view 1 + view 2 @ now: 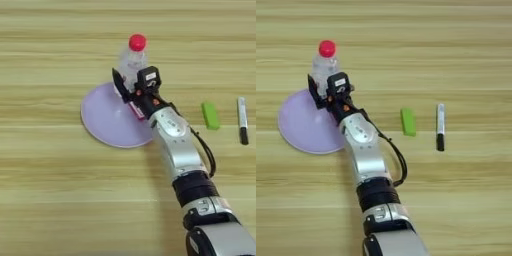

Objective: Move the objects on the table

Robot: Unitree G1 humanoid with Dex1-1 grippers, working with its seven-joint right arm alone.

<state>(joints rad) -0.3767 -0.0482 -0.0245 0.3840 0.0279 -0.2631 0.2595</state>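
The right gripper (131,91) reaches over the lilac plate (102,120) from about five o'clock, its black fingers (118,82) apart with the red-capped bottle held between them, raised over the plate's far edge. The red-and-white box already rests on the plate.

The bottle (133,57) is held upright above the plate's twelve-to-one o'clock rim, between the fingers, red cap on top (its base is hidden by the gripper). The green block (210,115) lies flat on the bare wood, well off at three o'clock from the plate, and the marker pen (242,120) lies further out the same way.

As a judgement: the bottle looks partway through its move, the block looks untouched, and where the bottle will stand is uncertain. No goal is named, so what remains is a guess.

No brand, label or writing can be read on any item.
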